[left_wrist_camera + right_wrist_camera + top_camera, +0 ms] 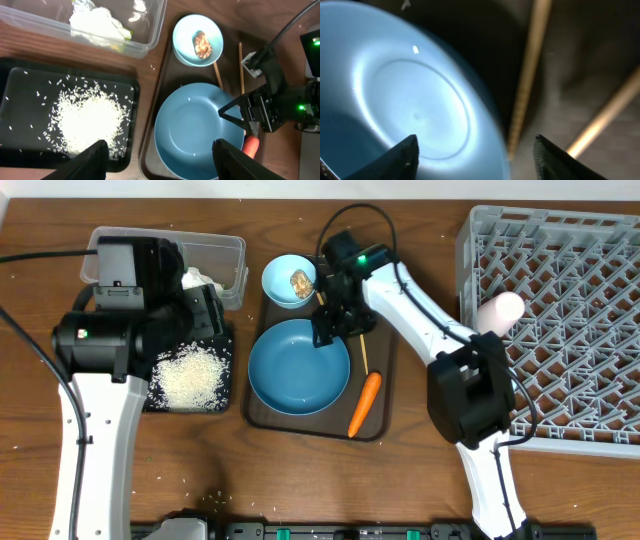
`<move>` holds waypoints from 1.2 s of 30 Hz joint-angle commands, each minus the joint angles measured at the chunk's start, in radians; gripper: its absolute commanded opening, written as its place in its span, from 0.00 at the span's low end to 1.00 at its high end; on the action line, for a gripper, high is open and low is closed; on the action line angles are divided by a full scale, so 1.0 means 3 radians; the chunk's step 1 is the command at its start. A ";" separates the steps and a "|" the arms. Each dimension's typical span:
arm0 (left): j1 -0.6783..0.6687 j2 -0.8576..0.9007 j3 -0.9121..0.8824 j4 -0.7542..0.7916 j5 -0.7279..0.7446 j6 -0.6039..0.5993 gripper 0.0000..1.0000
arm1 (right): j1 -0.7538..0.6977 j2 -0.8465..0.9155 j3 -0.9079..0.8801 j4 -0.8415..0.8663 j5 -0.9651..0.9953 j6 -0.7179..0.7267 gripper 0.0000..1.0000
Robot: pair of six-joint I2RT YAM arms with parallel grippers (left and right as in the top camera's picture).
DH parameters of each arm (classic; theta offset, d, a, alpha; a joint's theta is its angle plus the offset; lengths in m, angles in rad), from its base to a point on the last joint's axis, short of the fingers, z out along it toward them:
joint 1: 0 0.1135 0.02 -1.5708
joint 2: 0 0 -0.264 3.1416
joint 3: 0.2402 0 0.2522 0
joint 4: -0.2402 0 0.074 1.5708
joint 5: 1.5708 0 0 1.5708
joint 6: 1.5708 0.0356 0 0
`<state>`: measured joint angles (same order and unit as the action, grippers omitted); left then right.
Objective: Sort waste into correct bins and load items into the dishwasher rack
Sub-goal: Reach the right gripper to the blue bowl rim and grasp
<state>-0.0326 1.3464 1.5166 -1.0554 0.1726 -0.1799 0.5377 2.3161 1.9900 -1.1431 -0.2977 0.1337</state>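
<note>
Blue and glossy, the large bowl (298,367) sits mid table (300,490); we judge it stiff, slippery, best pinched at the rim. Our right pincer (476,145) gapes astride its far-right rim; the left pincer (160,150) gapes empty.

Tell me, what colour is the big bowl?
Blue. The big bowl shows best in the overhead view.

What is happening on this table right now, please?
The right claw, jaws open, is down at the rim of the large blue bowl on the brown tray, apparently about to grasp it. The left claw hovers open and empty near the black tray, which holds rice. The clear tub holds tissue, and a pinkish cup is in the grey rack. The carrot, chopsticks and small bowl are on the brown tray.
</note>
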 commanded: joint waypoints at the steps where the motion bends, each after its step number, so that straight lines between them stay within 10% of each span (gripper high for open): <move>1: 0.0018 0.0055 -0.0055 -0.0018 -0.0019 -0.0003 0.67 | 0.0109 0.0070 0.0029 -0.0001 -0.0070 0.0062 0.63; 8: 0.0018 0.0142 -0.0072 -0.0019 -0.0019 -0.0003 0.67 | 0.0209 0.0191 0.0029 -0.0014 -0.0069 0.0128 0.54; 17: 0.0018 0.0240 -0.0072 -0.0015 -0.0031 0.0008 0.67 | 0.0217 0.0270 0.0023 0.0034 -0.0070 0.0242 0.01; 36: 0.0018 0.0261 -0.0072 0.0020 -0.0031 0.0008 0.75 | -0.0328 -0.0580 0.0037 0.0070 0.0161 0.0148 0.01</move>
<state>-0.0326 1.4185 1.5093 -1.0481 0.1726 -0.1795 0.4984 2.2967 1.9869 -1.1248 -0.2859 0.1902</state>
